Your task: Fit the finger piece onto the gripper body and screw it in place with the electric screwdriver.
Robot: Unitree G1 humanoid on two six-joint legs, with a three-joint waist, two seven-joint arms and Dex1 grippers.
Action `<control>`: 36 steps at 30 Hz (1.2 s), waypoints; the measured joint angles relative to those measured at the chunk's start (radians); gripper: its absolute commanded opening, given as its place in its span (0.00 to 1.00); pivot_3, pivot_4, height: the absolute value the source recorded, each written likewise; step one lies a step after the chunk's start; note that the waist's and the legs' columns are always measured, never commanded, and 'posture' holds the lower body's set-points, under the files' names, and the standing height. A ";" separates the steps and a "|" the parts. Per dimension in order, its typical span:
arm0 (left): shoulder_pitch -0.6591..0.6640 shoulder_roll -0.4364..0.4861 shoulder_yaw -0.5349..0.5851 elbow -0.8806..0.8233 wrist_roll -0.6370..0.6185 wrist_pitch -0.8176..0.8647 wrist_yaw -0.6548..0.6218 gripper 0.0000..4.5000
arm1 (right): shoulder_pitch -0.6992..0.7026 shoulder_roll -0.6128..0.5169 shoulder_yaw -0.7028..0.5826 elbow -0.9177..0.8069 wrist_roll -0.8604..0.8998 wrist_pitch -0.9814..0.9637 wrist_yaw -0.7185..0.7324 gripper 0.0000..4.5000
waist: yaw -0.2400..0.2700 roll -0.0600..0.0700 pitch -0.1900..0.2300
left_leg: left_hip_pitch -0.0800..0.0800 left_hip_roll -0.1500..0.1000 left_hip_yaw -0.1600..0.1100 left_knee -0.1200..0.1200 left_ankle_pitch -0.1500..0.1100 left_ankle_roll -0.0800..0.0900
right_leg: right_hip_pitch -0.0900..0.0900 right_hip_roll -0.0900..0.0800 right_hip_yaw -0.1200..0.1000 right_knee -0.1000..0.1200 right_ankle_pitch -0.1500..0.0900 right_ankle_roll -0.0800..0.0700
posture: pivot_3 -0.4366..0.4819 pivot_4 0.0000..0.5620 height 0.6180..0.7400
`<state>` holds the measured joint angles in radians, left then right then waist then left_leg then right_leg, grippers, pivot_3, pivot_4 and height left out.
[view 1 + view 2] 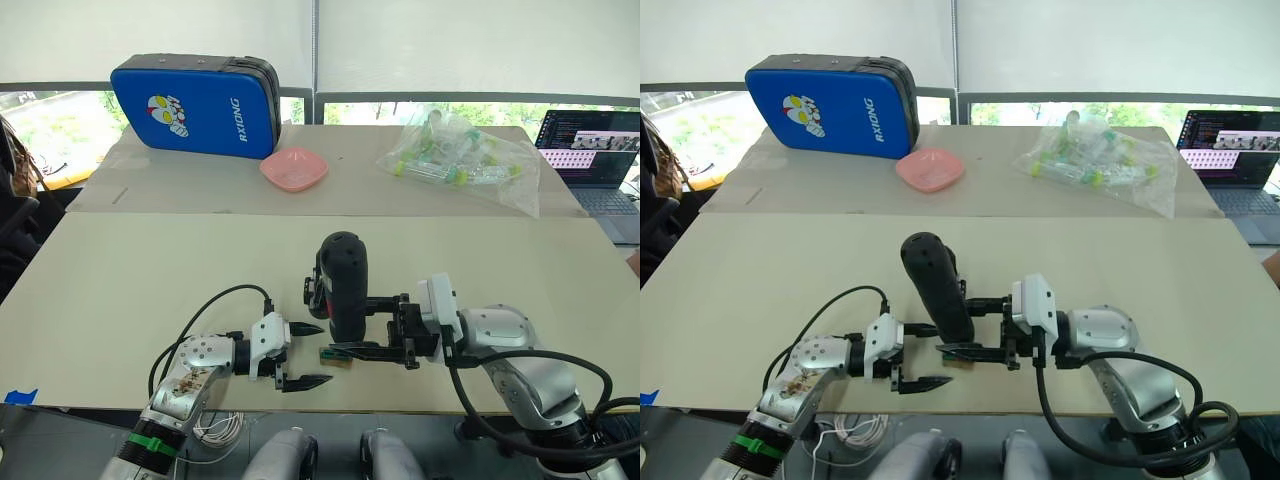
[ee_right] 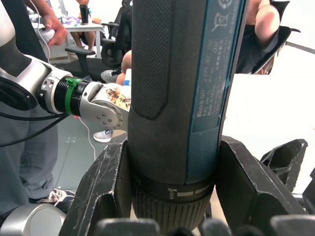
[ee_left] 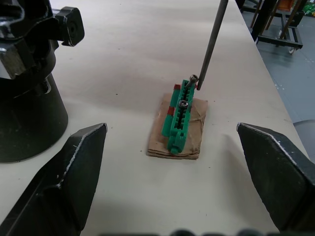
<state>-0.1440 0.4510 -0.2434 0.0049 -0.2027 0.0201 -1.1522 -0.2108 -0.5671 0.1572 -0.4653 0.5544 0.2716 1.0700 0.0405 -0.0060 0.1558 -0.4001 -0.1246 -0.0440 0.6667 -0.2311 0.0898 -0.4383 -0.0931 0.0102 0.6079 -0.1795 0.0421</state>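
Observation:
My right gripper (image 1: 352, 326) is shut on the electric screwdriver (image 1: 341, 280), a thick black cylinder held upright near the table's front edge. The right wrist view shows both fingers pressed against its barrel (image 2: 182, 88). Its thin metal bit (image 3: 211, 44) comes down just beside a screw in a small green holder (image 3: 178, 118) lying on a scrap of brown card. The gripper body (image 3: 24, 83), a chunky black block with a rounded base, stands just beyond the holder, partly behind the screwdriver (image 1: 313, 295). My left gripper (image 1: 322, 353) is open, level with the holder and just left of it. I cannot make out the finger piece.
A blue case (image 1: 195, 105), a pink dish (image 1: 294, 168) and a clear bag of tubes (image 1: 460, 155) sit on the far table. A laptop (image 1: 595, 150) is at the far right. The right wrist view shows people seated behind the robot (image 2: 54, 29).

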 measured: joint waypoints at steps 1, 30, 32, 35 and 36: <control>0.000 0.000 0.000 0.000 0.000 0.000 0.000 1.00 | 0.000 -0.002 -0.001 -0.001 0.002 0.003 0.000 0.44 | 0.000 0.000 0.000 | 0.000 0.000 0.000 0.000 0.000 0.000 | 0.000 0.000 0.000 0.000 0.000 0.000 | 0.48 0.27 1.00; 0.004 -0.004 0.000 0.014 0.000 -0.037 0.001 1.00 | -0.024 -0.017 -0.053 -0.040 0.061 0.061 -0.017 0.44 | 0.001 0.000 0.000 | 0.000 0.000 0.000 0.000 0.000 0.000 | 0.000 0.000 0.000 0.000 0.000 0.000 | 0.48 0.27 1.00; 0.004 -0.004 0.000 0.014 0.000 -0.038 0.001 1.00 | -0.024 -0.005 -0.052 -0.040 0.059 0.061 -0.024 0.44 | 0.001 0.000 0.000 | 0.000 0.000 0.000 0.000 0.000 0.000 | 0.000 0.000 0.000 0.000 0.000 0.000 | 0.48 0.27 1.00; 0.004 -0.004 0.000 0.014 0.000 -0.038 0.000 1.00 | -0.024 0.003 -0.049 -0.040 0.055 0.061 -0.026 0.44 | 0.000 0.000 0.000 | 0.000 0.000 0.000 0.000 0.000 0.000 | 0.000 0.000 0.000 0.000 0.000 0.000 | 0.48 0.27 1.00; 0.004 -0.004 0.000 0.015 0.000 -0.038 0.000 1.00 | -0.024 0.006 -0.047 -0.040 0.053 0.060 -0.026 0.44 | 0.001 0.000 0.000 | 0.000 0.000 0.000 0.000 0.000 0.000 | 0.000 0.000 0.000 0.000 0.000 0.000 | 0.48 0.27 1.00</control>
<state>-0.1402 0.4473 -0.2435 0.0198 -0.2027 -0.0183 -1.1520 -0.2347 -0.5610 0.1104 -0.5049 0.6074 0.3316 1.0437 0.0410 -0.0060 0.1558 -0.4002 -0.1246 -0.0440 0.6667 -0.2311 0.0899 -0.4382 -0.0934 0.0103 0.6078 -0.1795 0.0421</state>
